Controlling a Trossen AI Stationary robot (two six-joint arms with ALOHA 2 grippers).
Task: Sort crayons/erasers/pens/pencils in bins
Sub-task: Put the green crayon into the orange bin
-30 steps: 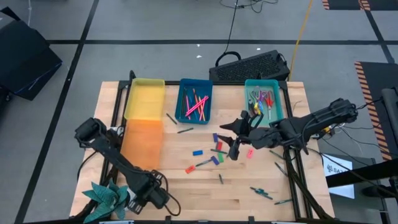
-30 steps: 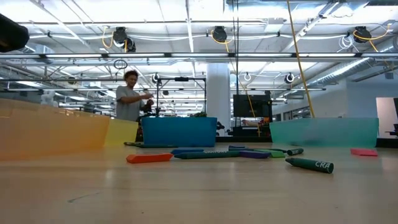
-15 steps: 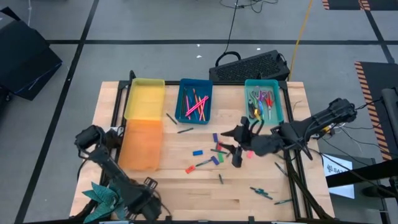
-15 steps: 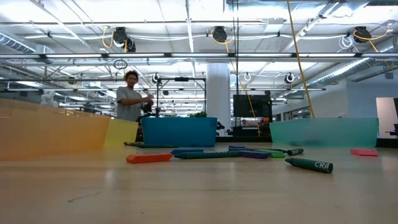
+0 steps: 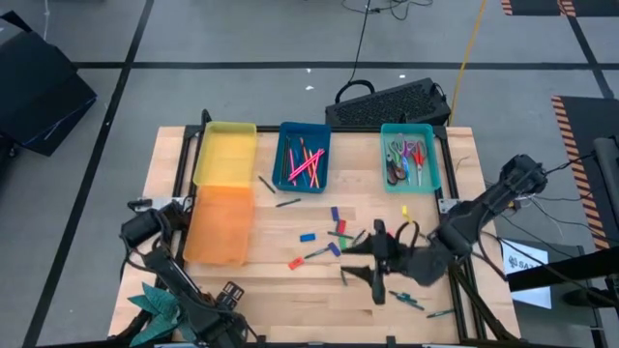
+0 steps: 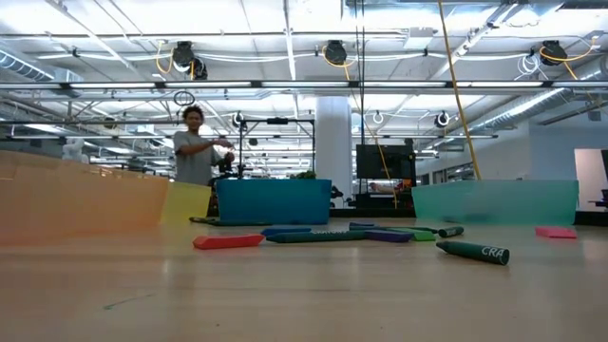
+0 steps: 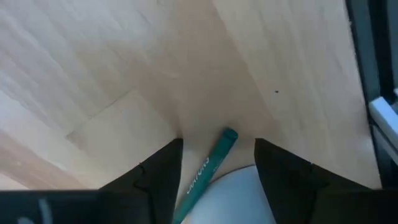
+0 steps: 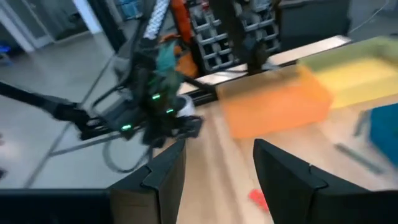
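Observation:
Four bins stand along the far and left parts of the table: yellow (image 5: pixel 224 153), orange (image 5: pixel 221 224), blue (image 5: pixel 303 158) and teal (image 5: pixel 410 155). The blue bin holds sticks, the teal bin scissors. Erasers lie flat mid-table: blue (image 5: pixel 308 236), red (image 5: pixel 296 262), purple (image 5: pixel 336 213) and green (image 5: pixel 337 248). My right gripper (image 5: pixel 372 282) hovers open over the near middle of the table, beside a dark pen (image 5: pixel 343 277); nothing is between its fingers (image 8: pixel 217 180). My left gripper (image 5: pixel 232 302) is open at the near left, and a green crayon (image 7: pixel 208 167) shows between its spread fingers. Whether they touch it I cannot tell.
Loose pens and crayons lie near the right front (image 5: pixel 406 300), (image 5: pixel 440 312) and by the blue bin (image 5: pixel 287 202). A black case (image 5: pixel 392 101) sits past the far edge. A crumpled teal thing (image 5: pixel 160 304) lies at the near left corner. A person (image 6: pixel 195 147) stands in the room behind.
My right gripper has travelled from beside the teal bin toward the table's near edge, over the scattered erasers, and stays open. My left arm has swung its gripper a little closer to the near left edge.

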